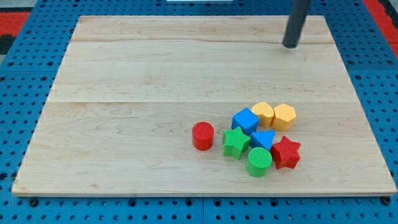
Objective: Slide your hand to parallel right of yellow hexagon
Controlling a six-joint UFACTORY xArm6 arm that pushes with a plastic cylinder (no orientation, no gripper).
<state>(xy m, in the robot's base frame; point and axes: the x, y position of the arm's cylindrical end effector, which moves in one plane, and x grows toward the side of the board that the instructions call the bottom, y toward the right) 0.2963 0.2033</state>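
The yellow hexagon lies on the wooden board toward the view's lower right, at the right end of a cluster of blocks. My tip is near the view's top right, well above the hexagon and roughly in line with it, touching no block. A second yellow block, rounded in shape, touches the hexagon's left side.
The cluster also holds a blue cube, a blue triangle, a green star, a green cylinder and a red star. A red cylinder stands just left of them. Blue pegboard surrounds the board.
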